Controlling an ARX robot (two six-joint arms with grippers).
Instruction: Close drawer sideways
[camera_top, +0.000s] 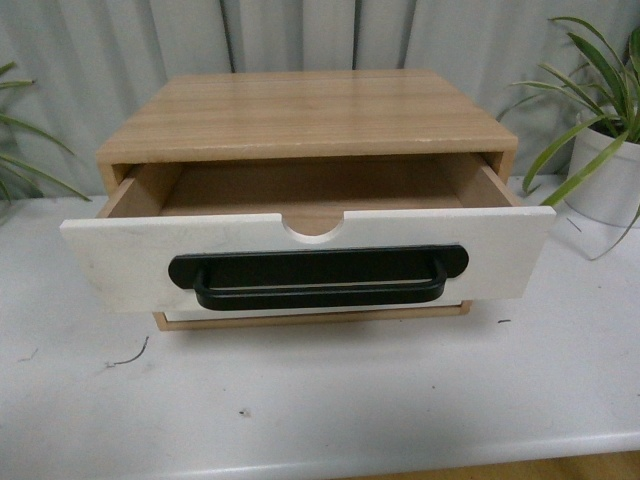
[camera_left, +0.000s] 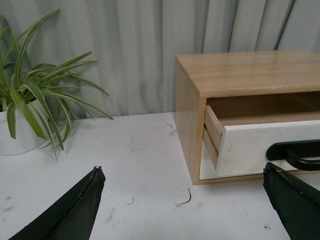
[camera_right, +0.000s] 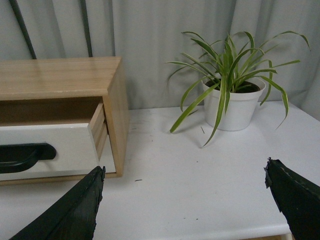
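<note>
Drawer (camera_top: 120, 262) stood pulled well out of the wooden cabinet (camera_top: 300, 115) on the white table (camera_top: 330, 400), its black handle (camera_top: 318, 268) facing the robot. The drawer front hid nearly everything below it; only a thin white strip showed there. Left claw (camera_left: 183, 171) hung over the table off the cabinet's left corner, fingers wide apart and gripping nothing. Right claw (camera_right: 185, 169) hung the same way off the right corner. Only dark fingertips showed, the rest cut off. The potted plant (camera_top: 610, 160) on the right was cropped by the frame edge.
</note>
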